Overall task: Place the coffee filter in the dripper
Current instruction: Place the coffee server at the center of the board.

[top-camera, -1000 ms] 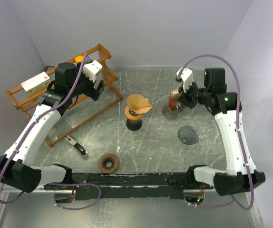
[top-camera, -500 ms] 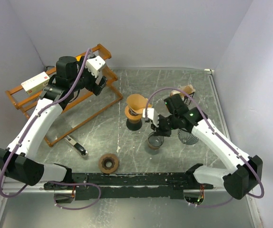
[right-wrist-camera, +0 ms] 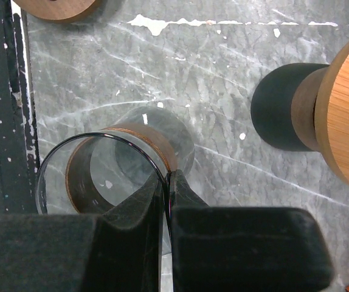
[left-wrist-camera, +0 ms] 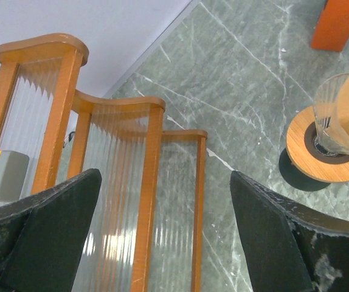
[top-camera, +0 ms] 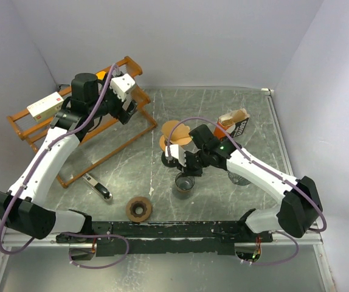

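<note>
Just now, seen from above, my right arm has swung in from the far right of the desk (top-camera: 126, 176) to the middle. My right pincer (top-camera: 185, 177) sits just in front of the dripper (top-camera: 164, 144), nipped shut on the rim of a glass cup (top-camera: 183, 184) with a wooden band. My left pincer (top-camera: 129, 111) has barely shifted and hangs wide and empty over the orange rack (top-camera: 110, 152). The tan paper filter (top-camera: 176, 130) lies in the dripper's cone, so I judge it already seated and this carry a side job. My right forearm covers the back part of the wire mesh cone (top-camera: 238, 180). The filter pack (top-camera: 234, 117) at the back is too small to read.

At my left wrist, my two fingers (left-wrist-camera: 47, 231) stand well apart with only rack rails between them. The right edge cuts off the dripper, leaving its glass wall, the tan paper inside and the wooden collar (left-wrist-camera: 317, 163).

At my right wrist, my fingers (right-wrist-camera: 135, 213) meet across the thin glass rim, one inside and one outside. I cannot tell whether the cup's base touches the desk. The dripper is cropped at the right with its top out of sight, so the filter does not show here.
</note>
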Controlling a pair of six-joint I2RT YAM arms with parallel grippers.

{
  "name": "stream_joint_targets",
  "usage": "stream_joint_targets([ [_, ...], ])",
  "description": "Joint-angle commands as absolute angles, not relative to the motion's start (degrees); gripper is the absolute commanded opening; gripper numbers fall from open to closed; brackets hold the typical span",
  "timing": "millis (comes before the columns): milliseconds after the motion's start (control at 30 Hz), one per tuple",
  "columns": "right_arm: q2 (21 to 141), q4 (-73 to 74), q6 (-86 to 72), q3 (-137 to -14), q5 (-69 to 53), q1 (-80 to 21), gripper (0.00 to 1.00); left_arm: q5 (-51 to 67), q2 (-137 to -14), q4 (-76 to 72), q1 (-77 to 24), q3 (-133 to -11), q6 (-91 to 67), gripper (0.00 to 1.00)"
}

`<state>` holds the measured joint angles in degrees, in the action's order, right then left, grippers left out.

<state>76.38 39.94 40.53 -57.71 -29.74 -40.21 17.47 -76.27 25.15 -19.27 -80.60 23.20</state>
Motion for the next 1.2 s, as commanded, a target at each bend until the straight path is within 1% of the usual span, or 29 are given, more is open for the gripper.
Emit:
stream_joint_targets([
  [0, 77.3, 36.7, 40.7, -57.7, -30.0, -40.8, 0.02, 21.7, -74.2, 24.2, -18.7, -79.8, 24.9, 0.99],
  [367, 77.8, 37.8, 41.8, -57.7, -30.2, -41.0, 0.17, 27.1, -74.0, 24.6, -18.7, -79.4, 24.6, 0.99],
  [467, 77.9, 37.8, 41.9, -56.1, -29.5, -41.0, 0.21, 28.4, -74.0, 25.0, -18.7, -79.3, 25.1, 1.00],
  [567, 77.6, 39.0, 41.9, -57.8, -29.1, -41.0, 0.27, 30.0, -74.1, 25.9, -18.7, -80.1, 25.8, 0.99],
  [700, 76.5, 42.0, 41.3, -63.8, -30.1, -41.0, 0.38, 33.1, -74.5, 28.2, -18.7, -82.1, 27.9, 0.99],
  [733, 76.0, 42.7, 41.2, -65.1, -30.3, -41.0, 0.45, 34.3, -74.4, 28.9, -18.8, -82.4, 29.1, 0.99],
  [767, 75.6, 43.4, 40.7, -66.5, -30.4, -40.9, 0.55, 35.2, -74.3, 29.7, -18.8, -82.5, 29.9, 1.00],
  [800, 75.1, 44.2, 40.4, -67.8, -30.6, -40.8, 0.59, 36.2, -74.1, 30.4, -18.8, -82.6, 30.9, 1.00],
  [1000, 71.9, 48.0, 38.1, -76.7, -32.9, -39.5, 0.64, 40.9, -73.2, 33.3, -18.8, -82.9, 34.2, 1.00],
  [1100, 71.5, 48.4, 35.9, -81.5, -32.0, -37.3, 0.69, 42.7, -73.1, 34.5, -18.8, -83.3, 35.0, 1.00],
  [1167, 71.9, 48.1, 33.6, -84.3, -30.1, -36.0, 0.83, 43.6, -73.1, 35.4, -18.8, -83.5, 35.9, 1.00],
])
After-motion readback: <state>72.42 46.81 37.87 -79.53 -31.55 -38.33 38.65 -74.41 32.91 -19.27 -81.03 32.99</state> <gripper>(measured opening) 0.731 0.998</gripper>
